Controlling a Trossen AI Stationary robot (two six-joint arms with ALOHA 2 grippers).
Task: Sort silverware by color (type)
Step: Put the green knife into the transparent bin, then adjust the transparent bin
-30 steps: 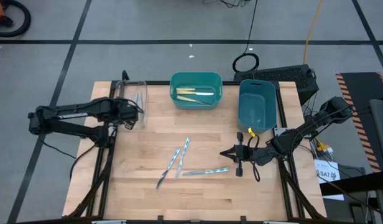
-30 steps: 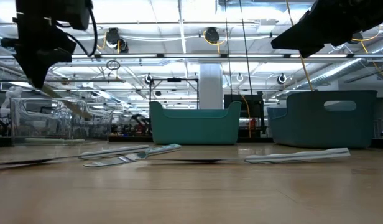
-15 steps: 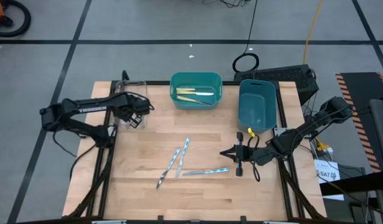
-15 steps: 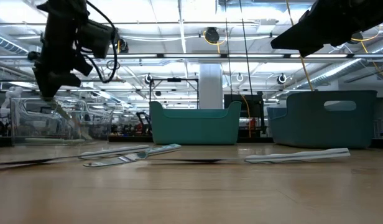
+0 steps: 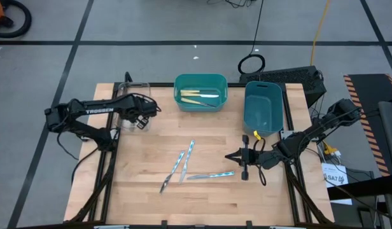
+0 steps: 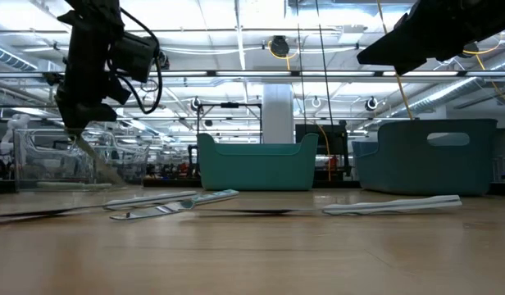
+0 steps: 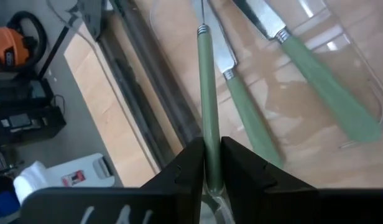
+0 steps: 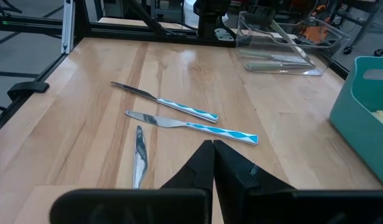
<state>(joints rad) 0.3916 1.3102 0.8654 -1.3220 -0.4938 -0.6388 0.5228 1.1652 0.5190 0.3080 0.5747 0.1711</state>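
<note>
My left gripper (image 5: 140,116) is shut on a pale green-handled utensil (image 7: 204,93) over the clear tray (image 5: 133,100) at the table's far left; in the low view the utensil (image 6: 97,156) slants down below my left gripper (image 6: 76,127). Two more green-handled utensils (image 7: 247,118) (image 7: 322,81) lie flat in the tray. Three blue-patterned utensils (image 5: 188,152) (image 5: 174,170) (image 5: 210,175) lie flat on the table's middle. Yellow-handled utensils (image 5: 197,97) lie in the teal bin (image 5: 200,79). My right gripper (image 5: 237,158) waits shut above the table near its right edge, also seen as my right gripper (image 8: 213,155). My left gripper pinches the green handle near its free end (image 7: 207,158) between its two fingers (image 7: 191,165), coming from above and slanting down, the fingers running roughly along the handle. The utensil hangs slanted below the fingers with its metal end lowest, inside the tray; whether it touches the tray floor I cannot tell.
A deep blue bin (image 5: 263,107) stands at the far right, next to the teal bin. The strip along the near edge of the table (image 5: 202,203) is bare wood. The black frame rails (image 5: 105,172) run along the table's left and right sides.
My left gripper has moved toward the table's right and a little down, tipping more steeply downward, with the green utensil still in its fingers. The utensil now slants down into the clear tray.
</note>
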